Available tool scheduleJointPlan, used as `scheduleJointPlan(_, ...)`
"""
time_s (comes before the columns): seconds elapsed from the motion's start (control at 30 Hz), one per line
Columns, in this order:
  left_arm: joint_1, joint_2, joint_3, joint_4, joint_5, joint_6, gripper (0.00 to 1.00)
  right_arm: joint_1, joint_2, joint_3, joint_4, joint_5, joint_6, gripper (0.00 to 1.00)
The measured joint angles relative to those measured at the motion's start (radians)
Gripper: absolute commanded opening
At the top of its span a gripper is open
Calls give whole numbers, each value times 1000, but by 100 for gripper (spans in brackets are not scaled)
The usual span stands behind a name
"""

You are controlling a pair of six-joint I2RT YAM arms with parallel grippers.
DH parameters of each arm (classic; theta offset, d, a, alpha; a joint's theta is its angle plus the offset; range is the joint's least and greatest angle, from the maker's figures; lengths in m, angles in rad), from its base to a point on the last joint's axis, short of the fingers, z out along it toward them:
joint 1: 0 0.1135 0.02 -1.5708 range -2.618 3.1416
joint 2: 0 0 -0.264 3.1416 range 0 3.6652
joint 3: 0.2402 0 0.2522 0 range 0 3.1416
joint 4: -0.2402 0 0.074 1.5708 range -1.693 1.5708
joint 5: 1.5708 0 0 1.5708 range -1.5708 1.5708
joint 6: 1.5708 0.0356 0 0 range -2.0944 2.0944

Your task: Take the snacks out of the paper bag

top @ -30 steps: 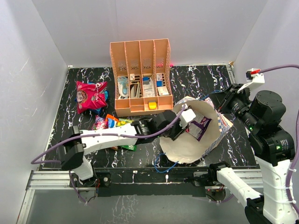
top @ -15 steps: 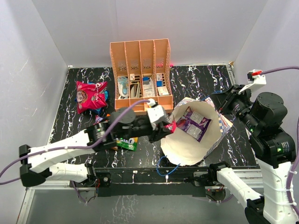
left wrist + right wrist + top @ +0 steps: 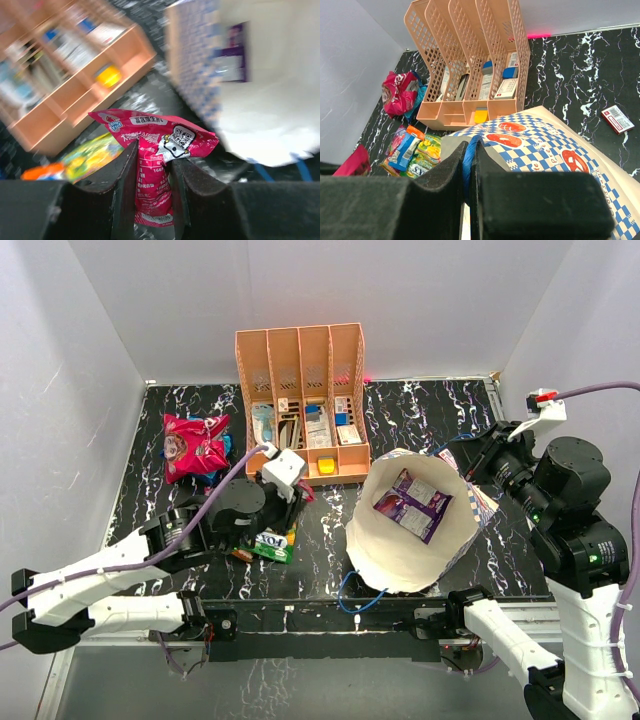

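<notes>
The white paper bag (image 3: 415,558) lies open on its side right of centre, with a purple packet (image 3: 412,502) inside; its patterned outside shows in the right wrist view (image 3: 555,145). My left gripper (image 3: 152,167) is shut on a red snack packet (image 3: 156,150) and holds it above the table left of the bag, over the small pile of packets (image 3: 265,543). In the top view the left gripper (image 3: 283,492) hides most of that packet. My right gripper (image 3: 470,172) is shut on the bag's blue cord handle (image 3: 469,162) at the bag's far right edge. A pink packet (image 3: 192,445) lies at the far left.
An orange slotted desk organizer (image 3: 300,405) with small items stands at the back centre, just behind the left gripper. A small red box (image 3: 617,119) lies on the table right of the bag. White walls close the table on three sides.
My left gripper has pulled out of the bag's mouth and moved left with the red packet, from the bag to above the pile of packets. The right gripper has kept its hold.
</notes>
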Motion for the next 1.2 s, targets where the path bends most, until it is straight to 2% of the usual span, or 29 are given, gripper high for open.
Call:
scheduleJointPlan(0.13,84,18,-40,-118,-189,-73,3,0,0,-1,1,-5,0,8)
scheduleJointPlan(0.3,256,40,-213,-137,-266,-86,3,0,-2,-2,1,-11,1,8)
scheduleJointPlan(0.37,288,79,-249,-138,-283,-74,2,0,-3,-1,1,-11,1,8)
scheduleJointPlan(0.67,306,263,-323,-38,-291,27,3,0,-10,-2,1,-11,5,8)
scheduleJointPlan(0.93,306,395,-325,-15,-292,52,9,0,-16,-2,-1,-11,6,8)
scheduleJointPlan(1.03,306,431,-325,-35,-293,47,17,0,-17,-2,-2,-11,6,8)
scheduleJointPlan(1.2,306,438,-317,-85,-296,23,45,0,-26,-2,-5,-10,6,8)
